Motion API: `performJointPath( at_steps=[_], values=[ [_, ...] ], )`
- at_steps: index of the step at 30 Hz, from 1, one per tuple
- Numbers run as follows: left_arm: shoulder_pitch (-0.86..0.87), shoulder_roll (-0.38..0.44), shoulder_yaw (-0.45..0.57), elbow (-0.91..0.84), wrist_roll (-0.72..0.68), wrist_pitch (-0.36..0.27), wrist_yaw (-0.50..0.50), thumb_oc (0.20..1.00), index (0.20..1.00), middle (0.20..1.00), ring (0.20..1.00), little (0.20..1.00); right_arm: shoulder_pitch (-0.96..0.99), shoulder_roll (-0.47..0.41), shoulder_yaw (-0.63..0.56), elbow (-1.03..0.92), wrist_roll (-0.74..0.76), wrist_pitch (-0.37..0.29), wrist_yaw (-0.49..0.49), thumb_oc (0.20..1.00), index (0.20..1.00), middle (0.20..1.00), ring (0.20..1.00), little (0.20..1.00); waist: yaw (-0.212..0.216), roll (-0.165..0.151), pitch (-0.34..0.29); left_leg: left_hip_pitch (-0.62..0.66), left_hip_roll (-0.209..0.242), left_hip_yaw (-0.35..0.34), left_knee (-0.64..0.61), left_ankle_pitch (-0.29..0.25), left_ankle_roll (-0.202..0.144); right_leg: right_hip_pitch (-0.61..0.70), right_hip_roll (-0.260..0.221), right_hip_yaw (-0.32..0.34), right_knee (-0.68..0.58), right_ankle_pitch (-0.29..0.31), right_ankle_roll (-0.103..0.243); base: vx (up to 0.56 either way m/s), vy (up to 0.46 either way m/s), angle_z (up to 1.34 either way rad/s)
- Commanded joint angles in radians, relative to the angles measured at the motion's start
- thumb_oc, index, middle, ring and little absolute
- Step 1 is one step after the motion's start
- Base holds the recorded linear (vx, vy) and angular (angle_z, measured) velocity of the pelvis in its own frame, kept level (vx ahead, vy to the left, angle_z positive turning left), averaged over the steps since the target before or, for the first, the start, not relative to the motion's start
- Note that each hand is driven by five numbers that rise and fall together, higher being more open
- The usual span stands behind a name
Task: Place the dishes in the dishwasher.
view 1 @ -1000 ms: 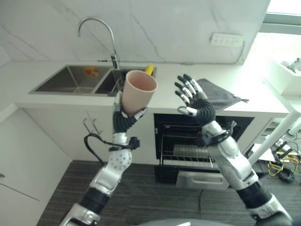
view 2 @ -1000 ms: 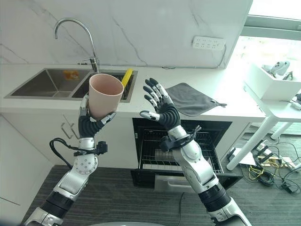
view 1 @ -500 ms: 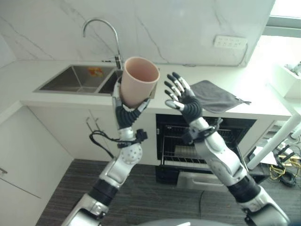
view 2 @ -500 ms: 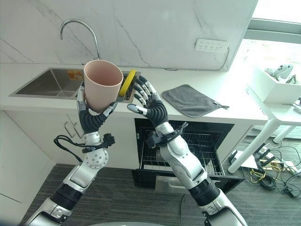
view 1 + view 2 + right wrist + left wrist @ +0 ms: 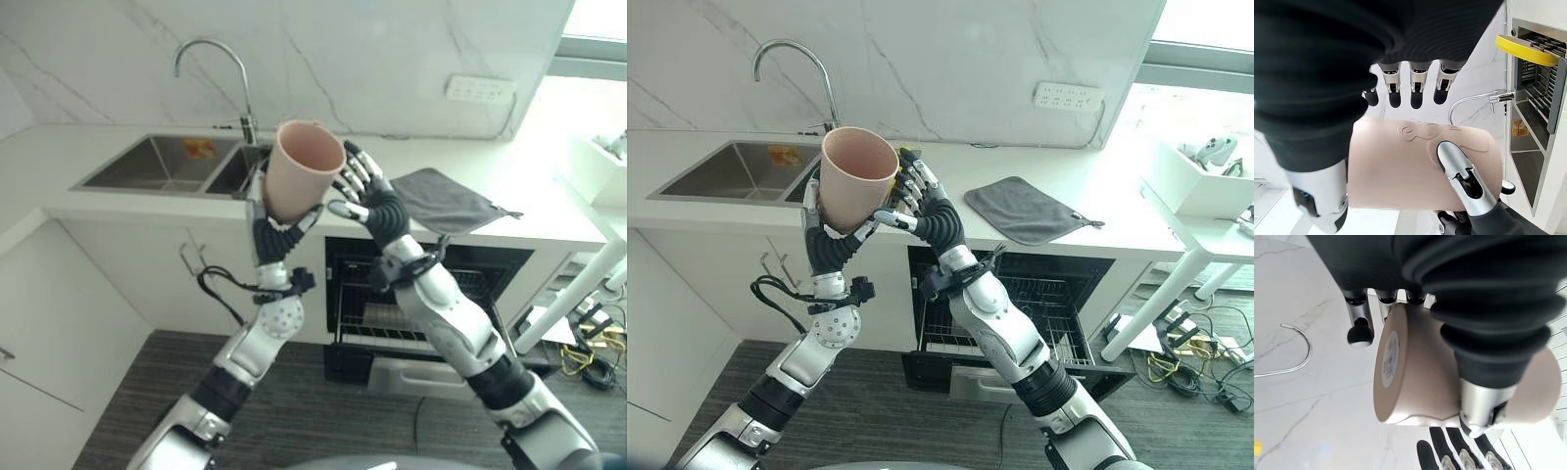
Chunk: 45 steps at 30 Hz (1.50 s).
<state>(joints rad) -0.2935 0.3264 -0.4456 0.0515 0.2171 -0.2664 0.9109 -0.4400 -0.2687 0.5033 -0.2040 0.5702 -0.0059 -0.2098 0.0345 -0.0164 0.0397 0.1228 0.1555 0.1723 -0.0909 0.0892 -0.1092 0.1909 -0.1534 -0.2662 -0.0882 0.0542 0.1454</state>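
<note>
Since a second ago the right hand [image 5: 926,215] has moved toward the cup [image 5: 303,168] and is now close to its side, where before it hung well apart with fingers spread. Left to right: double sink [image 5: 162,166] with arched faucet [image 5: 211,61], then the left hand [image 5: 279,227] raised above the counter edge, fingers and thumb curled round the cup's lower body. Right hand next, fingers straight and loosely apart along the cup wall, thumb just clear of it. Grey cloth [image 5: 448,198] lies flat on the counter [image 5: 549,220] further right. Below, the dishwasher [image 5: 1043,304] stands open, wire rack showing.

Left wrist view shows the cup's flat base with a pale round label, not seen from the head. Right wrist view shows a raised motif on the cup wall and a yellow dish [image 5: 1525,50] standing in the sink rack.

Cup: matte pinkish-beige, tapered, mouth tilted up and toward the robot, inside bare.

Open air above the counter around both hands; floor before the dishwasher is open.
</note>
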Motion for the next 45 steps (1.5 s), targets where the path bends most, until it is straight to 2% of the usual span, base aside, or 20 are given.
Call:
performJointPath(
  at_steps=[1,17,34,39,45],
  values=[
    [-0.157,0.005,-0.063,0.038,0.019,-0.025,0.003,0.200,0.200,0.200,0.200,0.200,-0.149,0.038,-0.021,0.001,-0.055,-0.037,-0.021,1.000,1.000,1.000,1.000,1.000,0.027,-0.026,0.014,0.050,0.014,-0.016,0.004,-0.069,-0.005,-0.012,-0.061,-0.004,0.001,0.014,0.011,0.00,0.000,0.00],
    [-0.170,-0.007,-0.119,0.040,0.023,-0.041,-0.022,0.200,0.200,0.200,0.200,0.200,-0.190,0.044,-0.010,0.035,-0.078,-0.031,-0.055,1.000,1.000,1.000,1.000,1.000,0.035,-0.028,0.023,0.048,0.009,-0.027,0.004,-0.070,-0.001,-0.009,-0.059,-0.008,0.001,0.014,0.008,0.02,-0.001,0.04],
    [-0.184,-0.015,-0.144,0.028,0.055,-0.038,0.006,0.200,0.200,0.200,0.200,0.200,-0.181,0.098,0.006,0.071,0.082,-0.096,-0.045,1.000,1.000,1.000,1.000,1.000,0.039,-0.024,0.025,0.054,0.006,-0.032,0.004,-0.078,0.000,0.002,-0.056,-0.015,0.001,0.004,0.005,0.00,0.000,0.00],
    [-0.192,-0.022,-0.151,0.037,0.059,-0.033,0.009,0.200,0.200,0.200,0.200,0.200,-0.189,0.106,0.012,0.074,0.037,-0.078,-0.052,1.000,1.000,1.000,1.000,1.000,0.038,-0.023,0.025,0.054,0.003,-0.031,0.004,-0.078,0.002,0.001,-0.056,-0.015,0.001,0.003,0.004,0.00,0.000,0.00],
    [-0.194,-0.022,-0.161,0.035,0.055,-0.022,-0.002,0.200,0.200,0.200,0.200,0.200,-0.208,0.091,0.005,0.060,-0.133,-0.087,-0.079,1.000,1.000,1.000,1.000,1.000,0.040,-0.022,0.027,0.054,-0.001,-0.033,0.004,-0.081,0.004,0.000,-0.057,-0.014,0.001,0.004,0.005,0.00,0.000,0.00]
  ],
)
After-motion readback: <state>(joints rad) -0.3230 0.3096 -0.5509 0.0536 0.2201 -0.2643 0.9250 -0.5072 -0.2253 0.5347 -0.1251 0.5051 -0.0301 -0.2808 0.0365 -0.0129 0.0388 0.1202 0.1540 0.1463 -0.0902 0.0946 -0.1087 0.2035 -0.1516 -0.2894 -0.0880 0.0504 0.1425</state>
